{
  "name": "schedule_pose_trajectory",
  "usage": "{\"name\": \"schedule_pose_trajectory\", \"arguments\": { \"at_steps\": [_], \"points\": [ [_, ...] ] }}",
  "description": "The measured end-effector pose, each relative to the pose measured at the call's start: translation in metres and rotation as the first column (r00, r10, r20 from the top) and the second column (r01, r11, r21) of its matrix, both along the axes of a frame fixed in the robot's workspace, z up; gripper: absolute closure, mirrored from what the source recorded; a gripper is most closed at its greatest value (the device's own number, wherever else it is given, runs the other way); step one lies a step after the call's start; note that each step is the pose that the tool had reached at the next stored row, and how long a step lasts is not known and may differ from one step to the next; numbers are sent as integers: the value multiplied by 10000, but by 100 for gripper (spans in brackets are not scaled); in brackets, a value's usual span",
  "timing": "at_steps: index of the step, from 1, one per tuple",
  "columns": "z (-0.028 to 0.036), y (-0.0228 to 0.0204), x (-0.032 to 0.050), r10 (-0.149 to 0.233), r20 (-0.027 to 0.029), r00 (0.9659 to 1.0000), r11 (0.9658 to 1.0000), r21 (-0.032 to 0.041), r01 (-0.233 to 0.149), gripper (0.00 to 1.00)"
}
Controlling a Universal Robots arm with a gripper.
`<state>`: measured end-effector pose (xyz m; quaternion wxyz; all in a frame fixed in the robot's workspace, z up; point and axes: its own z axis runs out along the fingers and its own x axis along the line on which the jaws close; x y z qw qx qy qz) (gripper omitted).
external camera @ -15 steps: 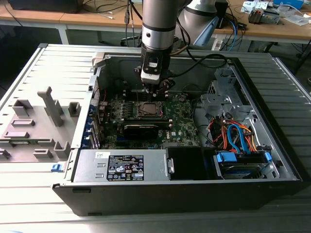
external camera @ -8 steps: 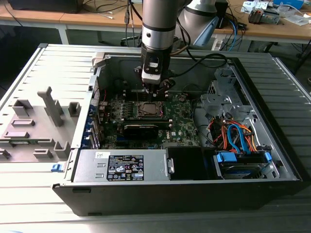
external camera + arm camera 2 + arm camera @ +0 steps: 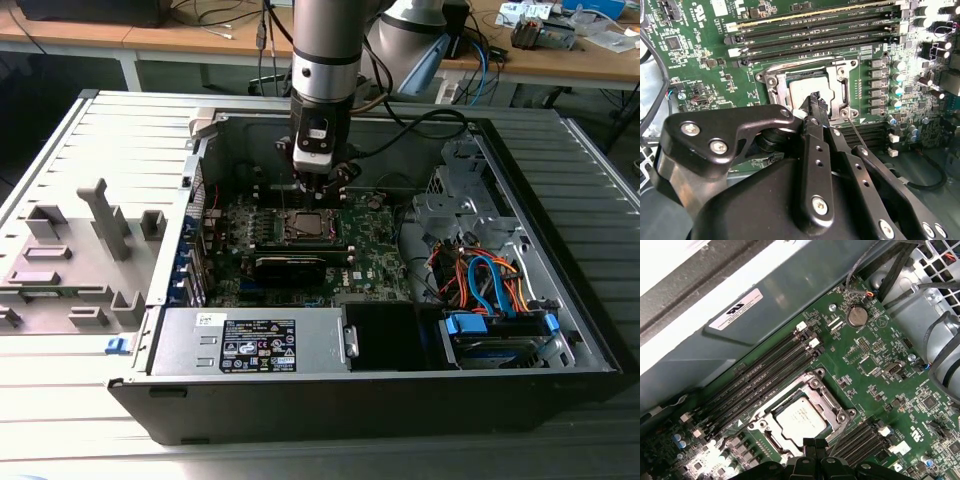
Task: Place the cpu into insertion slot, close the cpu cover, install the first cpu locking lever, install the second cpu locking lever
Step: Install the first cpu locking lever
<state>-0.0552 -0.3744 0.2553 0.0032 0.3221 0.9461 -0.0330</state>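
I saw: power supply box (image 3: pixel 255 342) against case (image 3: pixel 380 400) wall | coin battery (image 3: pixel 857 316) on motherboard (image 3: pixel 890 405) | orange-blue cables (image 3: pixel 487 278) above drive cage (image 3: pixel 498 330)

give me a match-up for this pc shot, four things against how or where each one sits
1 cpu
2 cpu cover
3 hand
4 coin cell

a round and silver, apart from the chip
b black, poised at the chip's edge
c silver frame lying flat around the chip
d seated flat, grey top showing through the frame

Pairs: 1-d, 2-c, 3-b, 4-a
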Motion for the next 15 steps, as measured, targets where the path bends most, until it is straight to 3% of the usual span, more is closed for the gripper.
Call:
{"name": "schedule_pose_trajectory", "arguments": {
  "at_steps": [15],
  "points": [
    [0, 0, 0, 388, 0, 9992, 9992, 0, -388, 89]
  ]
}}
